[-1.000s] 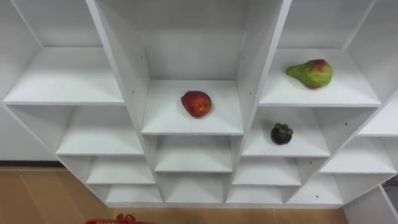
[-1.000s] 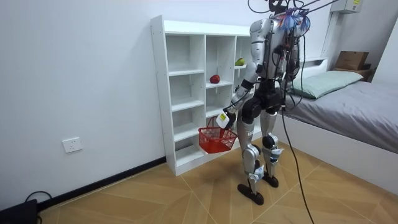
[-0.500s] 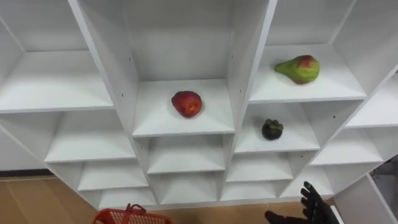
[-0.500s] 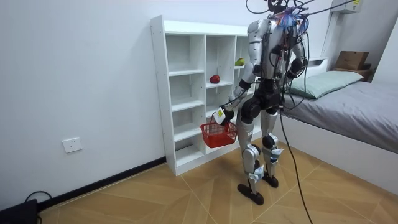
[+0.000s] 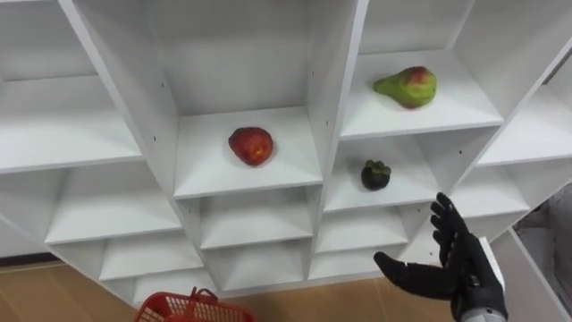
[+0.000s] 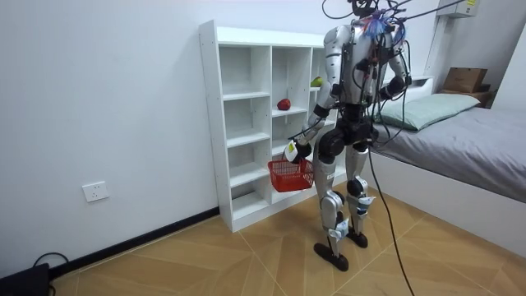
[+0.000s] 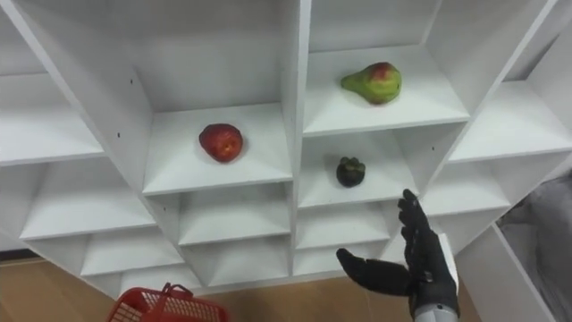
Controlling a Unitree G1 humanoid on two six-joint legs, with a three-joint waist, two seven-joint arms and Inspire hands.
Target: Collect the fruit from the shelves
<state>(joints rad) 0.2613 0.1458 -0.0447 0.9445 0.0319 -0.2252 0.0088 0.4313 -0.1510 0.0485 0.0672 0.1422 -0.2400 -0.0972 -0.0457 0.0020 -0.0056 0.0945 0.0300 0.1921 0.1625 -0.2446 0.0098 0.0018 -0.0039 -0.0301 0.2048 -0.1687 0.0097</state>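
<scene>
**Left eye view.** The closet (image 5: pixel 332 98) stands before me with three fruits on its shelves. The apple (image 5: pixel 251 145) lies in the middle column. The pear (image 5: pixel 407 87) is in the column to its right, a little higher, and the mangosteen (image 5: pixel 375 174) sits on the shelf directly under the pear. My right hand (image 5: pixel 456 264) is raised in front of the lower shelves. Its fingers are straight and spread, the thumb is out to the side, and it holds nothing. It is below and to the right of the mangosteen, near it but apart. The rim of the red basket (image 5: pixel 183 307) shows at the bottom edge. I cannot tell whether anything lies in it.

**Room view.** I stand upright, close to the closet and facing it, with a bed (image 6: pixel 468 136) to my right. My left hand (image 6: pixel 292 151) is closed on the basket's handle, and the basket hangs low at my side, in front of the lower shelves.

**Right eye view.** The layout is the same: all three fruits rest on their shelves and my empty right hand is spread below the mangosteen.

I judge the collecting has barely begun. No fruit is picked yet and all three are left to take. The mangosteen is nearest my free hand, so it looks the likeliest first.
</scene>
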